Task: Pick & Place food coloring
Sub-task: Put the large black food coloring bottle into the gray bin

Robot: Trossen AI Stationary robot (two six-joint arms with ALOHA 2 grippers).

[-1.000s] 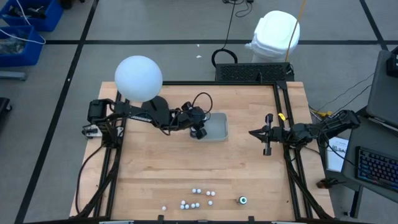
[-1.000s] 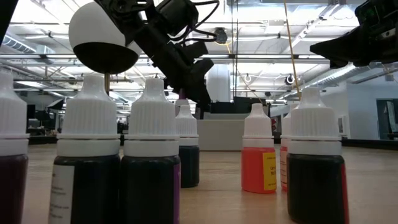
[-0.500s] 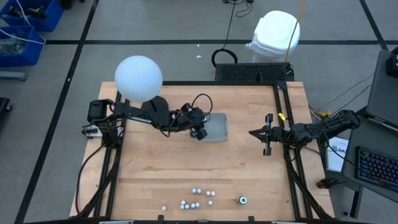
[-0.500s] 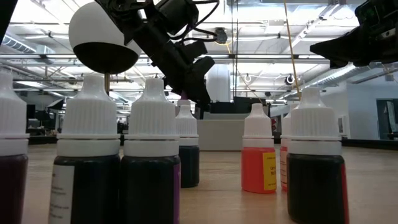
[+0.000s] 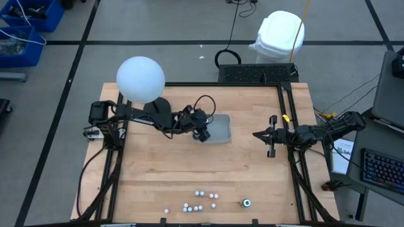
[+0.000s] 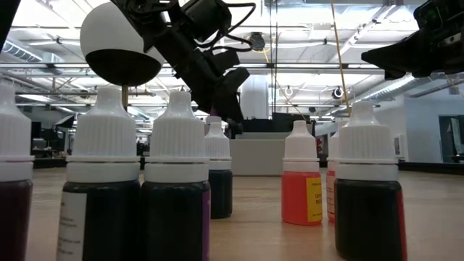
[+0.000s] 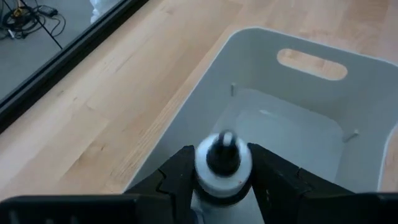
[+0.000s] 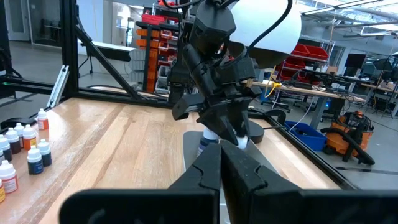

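From above, the left claw (image 5: 202, 133) hangs over the near edge of the grey tray (image 5: 221, 129), while the remaining food coloring bottles (image 5: 199, 200) stand in a cluster at the worktop's (image 5: 158, 170) front edge, well apart from it; most of the job looks undone. The right claw (image 5: 272, 144) waits at the right side, pressed together. The left wrist view shows the left claw pinching one white-capped bottle (image 7: 222, 163) above the tray, which appears empty, not yet dropped.

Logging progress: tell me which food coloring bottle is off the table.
The bottle between the left gripper's jaws, above the tray; the others stand at the table's front edge.
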